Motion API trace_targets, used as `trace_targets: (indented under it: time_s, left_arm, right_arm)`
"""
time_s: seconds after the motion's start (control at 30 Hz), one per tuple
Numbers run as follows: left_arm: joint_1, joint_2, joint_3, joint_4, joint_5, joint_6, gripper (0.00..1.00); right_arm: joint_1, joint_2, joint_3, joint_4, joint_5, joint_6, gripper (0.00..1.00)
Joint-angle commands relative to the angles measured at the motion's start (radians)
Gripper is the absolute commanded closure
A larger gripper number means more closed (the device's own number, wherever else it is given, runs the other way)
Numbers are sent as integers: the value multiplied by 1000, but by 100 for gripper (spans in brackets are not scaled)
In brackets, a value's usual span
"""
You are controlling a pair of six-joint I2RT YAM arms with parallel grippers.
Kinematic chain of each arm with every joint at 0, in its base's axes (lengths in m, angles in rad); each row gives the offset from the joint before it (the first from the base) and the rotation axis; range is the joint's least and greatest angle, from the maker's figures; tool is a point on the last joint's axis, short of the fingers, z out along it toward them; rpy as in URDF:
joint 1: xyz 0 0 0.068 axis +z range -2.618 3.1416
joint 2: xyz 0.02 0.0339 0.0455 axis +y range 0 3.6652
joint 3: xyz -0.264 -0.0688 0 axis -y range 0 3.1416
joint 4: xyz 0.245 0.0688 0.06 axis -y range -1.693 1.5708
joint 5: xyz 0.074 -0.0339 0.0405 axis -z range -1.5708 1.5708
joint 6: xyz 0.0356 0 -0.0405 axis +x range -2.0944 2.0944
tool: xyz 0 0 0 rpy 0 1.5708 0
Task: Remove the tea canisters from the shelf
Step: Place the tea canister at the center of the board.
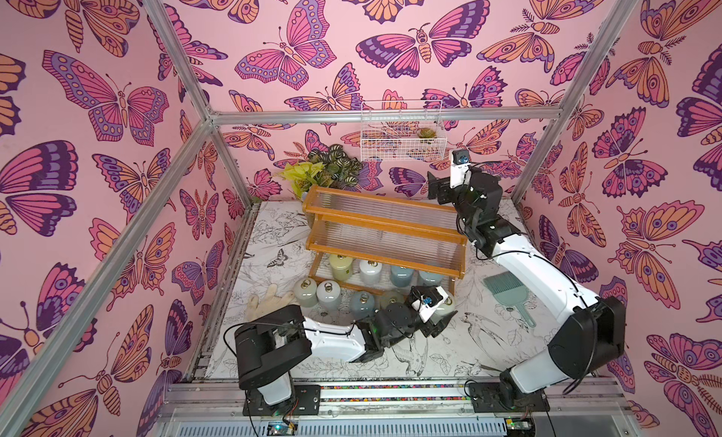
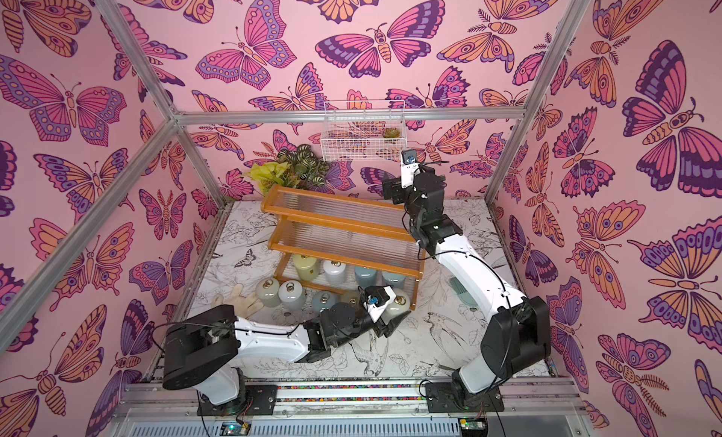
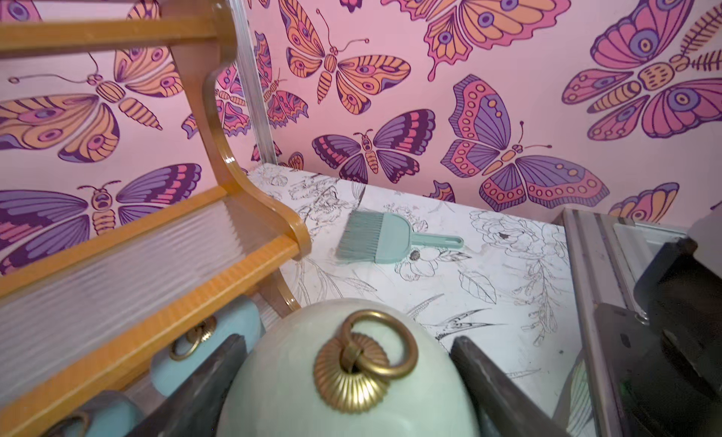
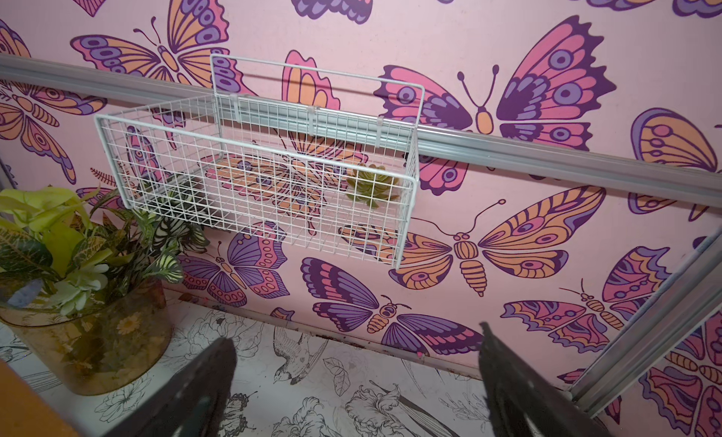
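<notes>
- The left gripper is clamped on a sage-green canister. In the left wrist view its dark fingers press the jar from both sides, and the gold ring-pull lid faces the camera.
- In both top views this canister sits low in the centre of the frame, just off the lower right corner of the shelf. It is held clear of the surface.
- Four canisters stand in a row on the shelf's bottom tier: a yellow-green one, a white one and two blue ones.
- Four more stand on the surface below the shelf in the frame: a grey-green one, a white one, a blue one and an olive one partly hidden behind the left arm.
- The right gripper has its jaws spread wide, raised at the shelf's upper right end and facing a white wire basket on the back wall.
- A teal brush lies on the surface right of the shelf.
- A pale glove lies left of the front canisters.
</notes>
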Motion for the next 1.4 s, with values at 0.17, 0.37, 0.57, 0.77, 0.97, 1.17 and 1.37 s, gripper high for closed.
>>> trace_targets:
  time_s: [0.17,0.37,0.57,0.77,0.97,1.17,1.37]
  left_arm:
    - [-12,101,-13,218,-64,-25,28]
    - [-17,222,10,262,-68,-48,28]
    - [-21,311,24,308,-132,-59,27]
    - [-21,347,24,308,-159,-74,20]
    - [-21,334,9,285,-202,-89,2]
    - [-23,291,-3,260,-225,-88,0]
    - [-26,127,30,21,-227,-63,0]
  right_arm:
    - [32,-62,-35,6,54,-19,1]
    - [41,-64,-31,-2,65,-34,1]
    - [49,-72,-17,-11,64,-40,1]
    - [65,-87,-14,-19,66,-38,1]
    - [79,-117,-33,-32,52,-28,1]
    - [91,-163,-66,-44,34,-23,1]
    - [100,-265,-149,-60,-8,3,1]
